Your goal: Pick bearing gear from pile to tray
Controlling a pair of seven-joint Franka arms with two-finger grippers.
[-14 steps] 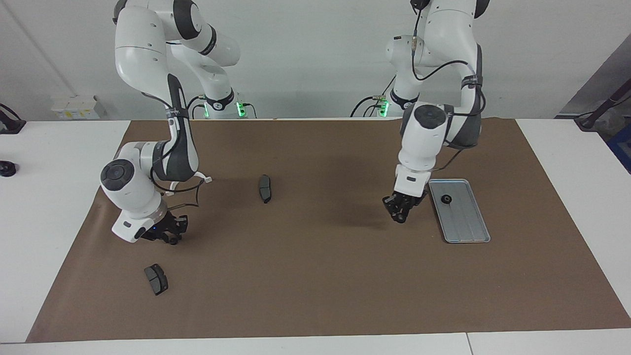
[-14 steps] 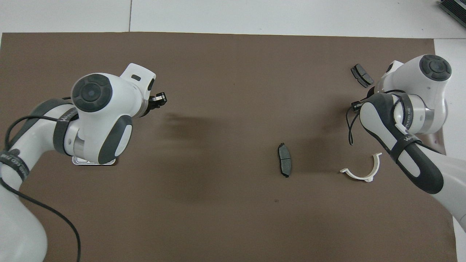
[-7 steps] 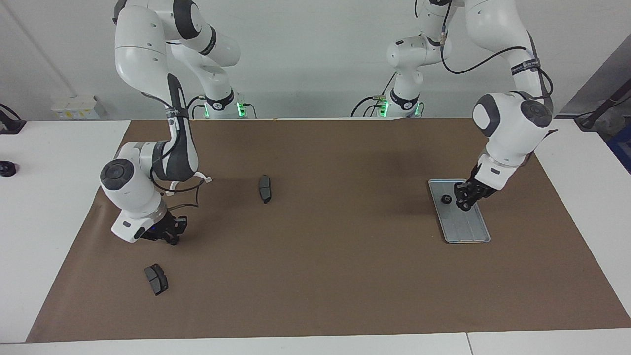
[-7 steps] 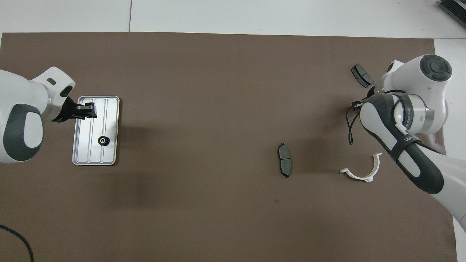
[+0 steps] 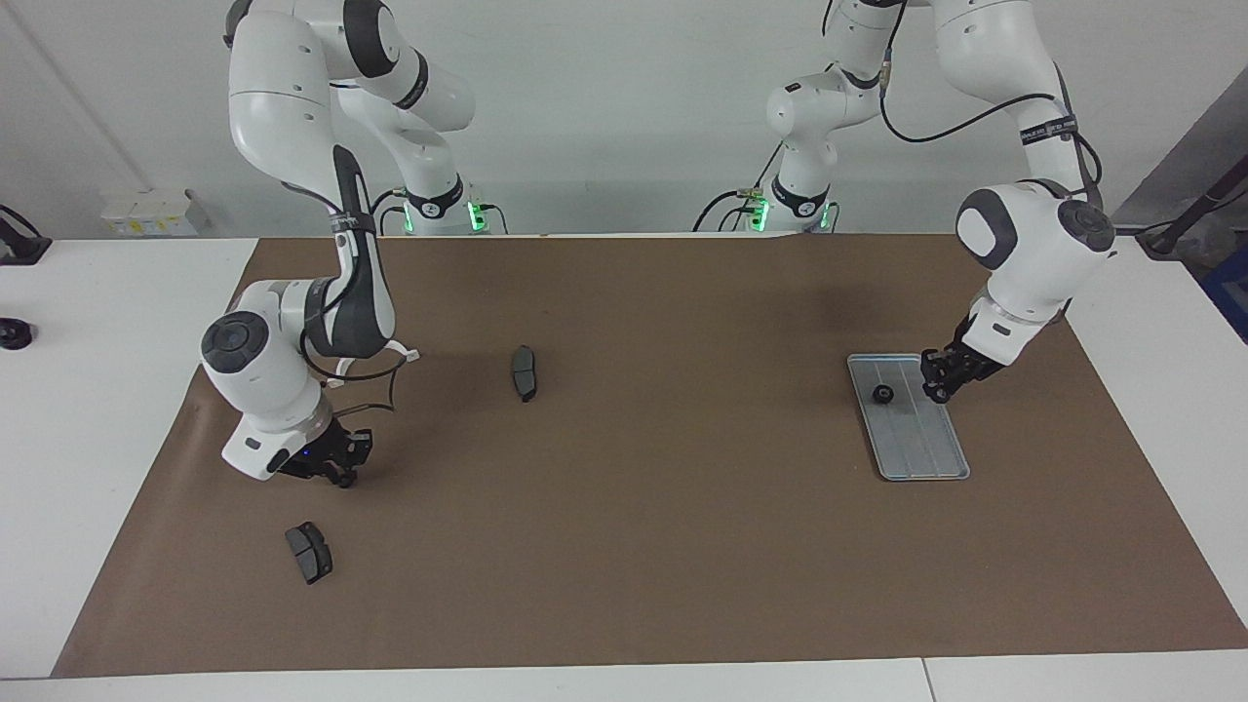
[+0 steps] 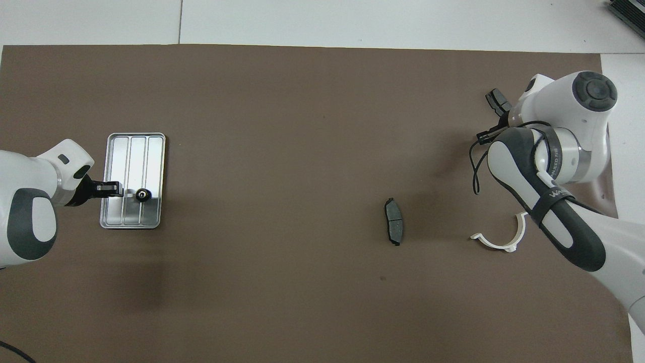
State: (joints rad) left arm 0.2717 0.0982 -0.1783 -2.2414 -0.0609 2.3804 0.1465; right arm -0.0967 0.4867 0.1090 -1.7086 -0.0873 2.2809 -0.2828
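The silver-grey ridged tray (image 5: 921, 444) (image 6: 132, 151) lies on the brown mat toward the left arm's end of the table. One small black bearing gear (image 5: 882, 394) (image 6: 142, 195) rests in it, in the part nearer the robots. My left gripper (image 5: 939, 387) (image 6: 113, 189) hangs over the tray's outer rim, just beside that gear. My right gripper (image 5: 338, 471) sits low over the mat toward the right arm's end, partly closed. I cannot see what lies between its tips, and the overhead view hides it under its own wrist. No pile of gears shows.
One dark brake pad (image 5: 525, 371) (image 6: 393, 228) lies mid-mat. Another brake pad (image 5: 308, 552) (image 6: 497, 100) lies beside the right gripper, farther from the robots. A white curved clip (image 6: 499, 237) lies by the right arm. White table edges surround the mat (image 5: 624, 546).
The left arm swung from beside the tray to over it, then slid along it toward the robots to the gear's side. The right gripper closed partway and barely moved.
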